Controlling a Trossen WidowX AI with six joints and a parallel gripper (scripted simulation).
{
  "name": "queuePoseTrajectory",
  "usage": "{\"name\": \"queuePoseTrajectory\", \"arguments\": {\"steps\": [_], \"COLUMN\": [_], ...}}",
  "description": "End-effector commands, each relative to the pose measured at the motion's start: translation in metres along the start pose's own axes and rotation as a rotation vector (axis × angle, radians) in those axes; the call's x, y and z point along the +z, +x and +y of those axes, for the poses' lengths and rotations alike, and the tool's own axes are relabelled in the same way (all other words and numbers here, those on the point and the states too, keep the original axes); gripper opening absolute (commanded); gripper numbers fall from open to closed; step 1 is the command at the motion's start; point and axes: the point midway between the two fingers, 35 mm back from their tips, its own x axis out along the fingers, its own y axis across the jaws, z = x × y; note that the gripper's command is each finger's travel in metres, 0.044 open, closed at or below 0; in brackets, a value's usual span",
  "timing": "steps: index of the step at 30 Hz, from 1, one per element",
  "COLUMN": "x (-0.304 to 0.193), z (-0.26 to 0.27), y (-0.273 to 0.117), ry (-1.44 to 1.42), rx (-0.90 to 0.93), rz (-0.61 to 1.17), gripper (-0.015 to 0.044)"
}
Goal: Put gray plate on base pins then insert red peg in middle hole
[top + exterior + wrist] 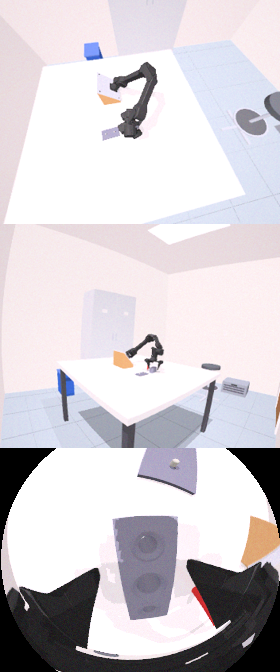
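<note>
The gripper [143, 584] hangs wide open over the table [167, 159], holding nothing, its two dark fingers standing on either side of the gray plate [146, 565]. The plate lies flat directly beneath, between the fingertips but not touched, its row of holes showing. The base [168, 459] with its two pins sits ahead of the gripper, apart from the plate. The red peg [203, 603] stands just beside the right finger.
</note>
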Motion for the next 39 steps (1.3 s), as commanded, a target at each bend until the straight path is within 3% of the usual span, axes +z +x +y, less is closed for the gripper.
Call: {"name": "queuePoseTrajectory", "arguments": {"steps": [1, 10, 23, 39], "x": [-0.001, -0.002, -0.002, -0.002], "z": [0.0, 0.0, 0.0, 0.0], "y": [0.006, 0.018, 0.018, 0.018], "ry": [0.003, 0.003, 0.003, 0.003], "rx": [0.003, 0.004, 0.004, 0.004], "rz": [0.006, 0.008, 0.008, 0.008], "gripper": [0.044, 0.044, 0.0099, 0.0]}}
